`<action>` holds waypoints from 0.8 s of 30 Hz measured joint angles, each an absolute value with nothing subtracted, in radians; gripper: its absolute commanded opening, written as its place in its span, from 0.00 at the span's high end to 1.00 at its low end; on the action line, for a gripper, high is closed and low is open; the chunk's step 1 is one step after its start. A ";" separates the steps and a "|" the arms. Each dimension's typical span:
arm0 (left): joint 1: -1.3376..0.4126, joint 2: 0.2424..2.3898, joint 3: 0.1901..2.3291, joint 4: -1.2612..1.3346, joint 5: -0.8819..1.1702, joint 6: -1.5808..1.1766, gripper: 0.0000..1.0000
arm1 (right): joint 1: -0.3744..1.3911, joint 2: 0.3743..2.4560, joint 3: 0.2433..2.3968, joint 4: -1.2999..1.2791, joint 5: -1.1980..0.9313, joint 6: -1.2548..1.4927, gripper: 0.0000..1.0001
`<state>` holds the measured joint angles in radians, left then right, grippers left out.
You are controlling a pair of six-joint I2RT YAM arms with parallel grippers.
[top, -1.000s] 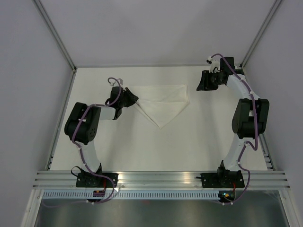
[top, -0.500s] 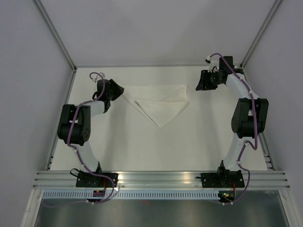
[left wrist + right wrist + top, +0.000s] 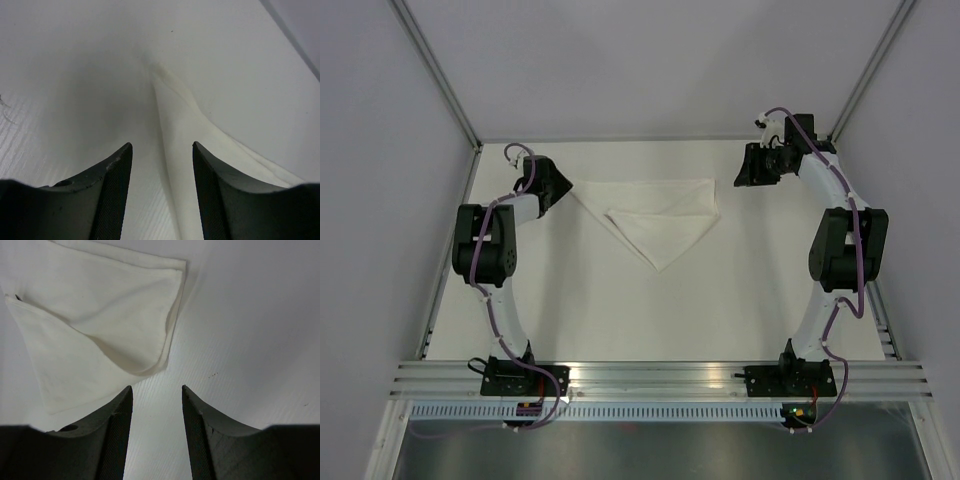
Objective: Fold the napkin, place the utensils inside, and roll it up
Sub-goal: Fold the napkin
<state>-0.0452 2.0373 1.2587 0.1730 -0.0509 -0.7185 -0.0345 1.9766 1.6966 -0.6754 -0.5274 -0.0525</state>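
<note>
The white napkin (image 3: 655, 215) lies folded on the table, a triangle pointing toward me with a smaller flap laid over it. My left gripper (image 3: 558, 185) is open and empty at the napkin's left corner; in the left wrist view the cloth's pointed corner (image 3: 180, 125) runs between the fingers (image 3: 114, 185). My right gripper (image 3: 744, 170) is open and empty just right of the napkin's right corner; the right wrist view shows the folded corner (image 3: 120, 315) ahead of its fingertips (image 3: 202, 425). No knife or other utensil is in view.
The white table (image 3: 750, 290) is walled by grey panels at the back and both sides. A metal rail (image 3: 660, 378) with both arm bases runs along the near edge.
My left arm has swung left and back, bringing its open gripper to the napkin's left corner. The right arm has barely moved.
</note>
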 measured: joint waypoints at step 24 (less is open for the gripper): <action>-0.045 2.186 1.427 0.084 -0.025 -0.765 0.98 | -0.027 1.977 1.706 -0.694 -0.545 -0.060 0.51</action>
<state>-0.0452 2.1864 1.4269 0.0845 -0.0254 -0.7654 -0.0273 1.9766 1.7058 -0.6945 -0.5449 -0.0601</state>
